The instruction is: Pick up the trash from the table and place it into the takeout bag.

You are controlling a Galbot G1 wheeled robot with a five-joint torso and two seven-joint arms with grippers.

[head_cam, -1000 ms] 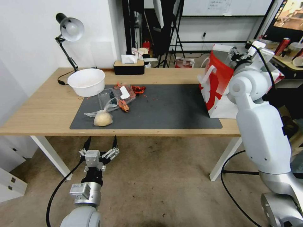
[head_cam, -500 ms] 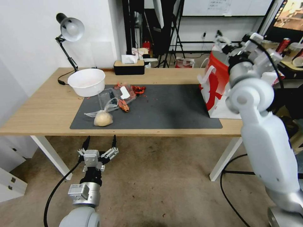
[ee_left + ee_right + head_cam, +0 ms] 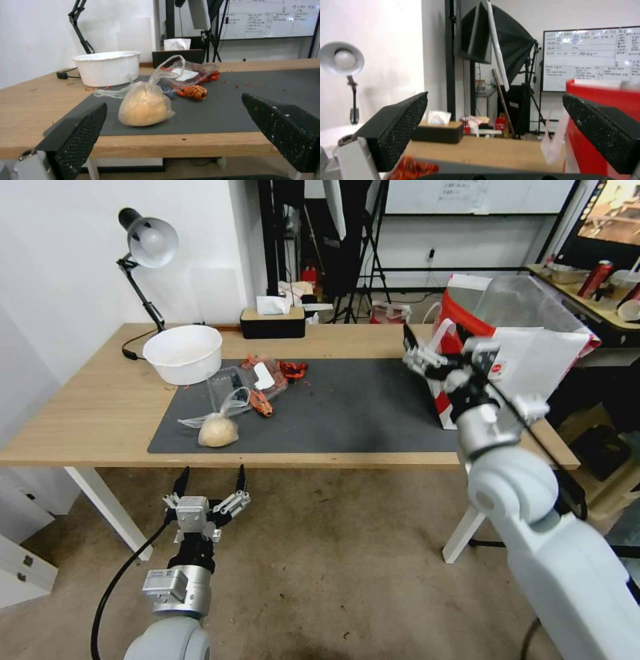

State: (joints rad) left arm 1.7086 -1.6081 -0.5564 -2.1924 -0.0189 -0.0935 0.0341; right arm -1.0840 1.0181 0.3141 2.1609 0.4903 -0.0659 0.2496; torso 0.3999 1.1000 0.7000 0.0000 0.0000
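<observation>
Crinkled clear bag (image 3: 215,425) — round tan bun — on matte mat (image 3: 353,413).

My left claw (image 3: 212,483) hangs low in front of the desk (image 3: 100,407) edge, wrist straight and fingers spread wide with nothing between them, while my right arm reaches forward over the desk's right end, its right claw (image 3: 427,355) likewise spread and empty.

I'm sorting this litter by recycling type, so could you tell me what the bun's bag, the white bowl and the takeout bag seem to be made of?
The bun's bag looks like thin clear plastic film: it is see-through, crinkled and glossy. The white bowl seems to be rigid matte plastic, though coated paper is possible. The takeout bag looks like stiff paper, given its sharp creases and flat printed panels.
</observation>
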